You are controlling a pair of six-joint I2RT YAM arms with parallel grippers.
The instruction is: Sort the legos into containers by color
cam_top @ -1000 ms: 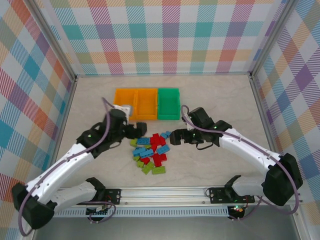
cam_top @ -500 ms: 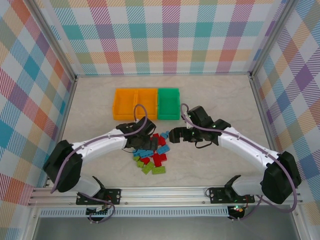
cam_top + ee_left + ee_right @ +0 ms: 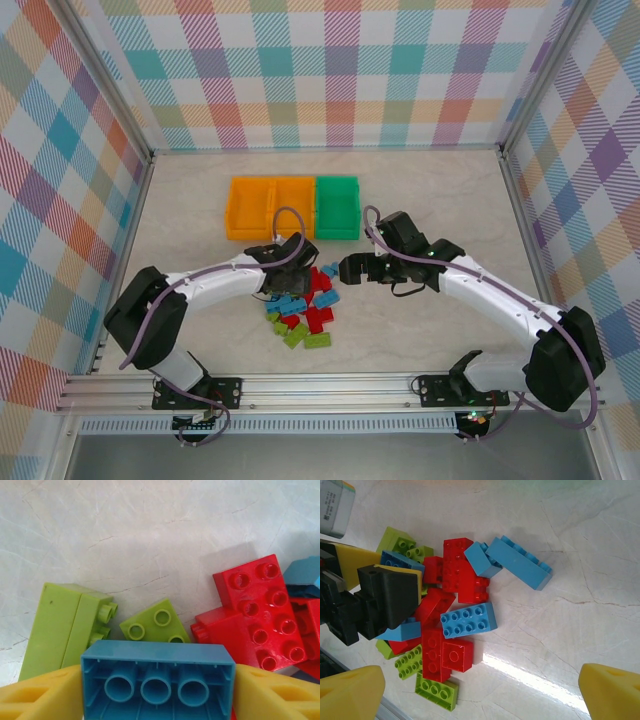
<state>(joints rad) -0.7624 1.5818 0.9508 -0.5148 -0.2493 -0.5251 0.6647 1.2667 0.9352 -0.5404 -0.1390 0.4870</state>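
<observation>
Plainly, the step in hand was a pick. At the far side of the pile of legos (image 3: 305,305), the left gripper (image 3: 157,695) had its yellow fingers (image 3: 40,697) clamped against both ends of a blue brick (image 3: 157,672). The brick lay hollow side toward the wrist camera (three tubes showing), with lime bricks (image 3: 65,625) and red bricks (image 3: 260,610) on the table (image 3: 125,530) just past it. The right gripper (image 3: 480,690) hung beside the pile's right edge, fingers spread wide and gripping nothing. By my judgement the next move called for a straight lift clear of the neighbours. A carry would follow to the containers in a row beyond the pile, two orange bins (image 3: 250,207) and a green bin (image 3: 337,205). Which orange one suited blue could not be told. As for writing, a grey box (image 3: 332,507) by the left gripper bore a small printed label, too fine to read, and the bricks showed no legible mark.
</observation>
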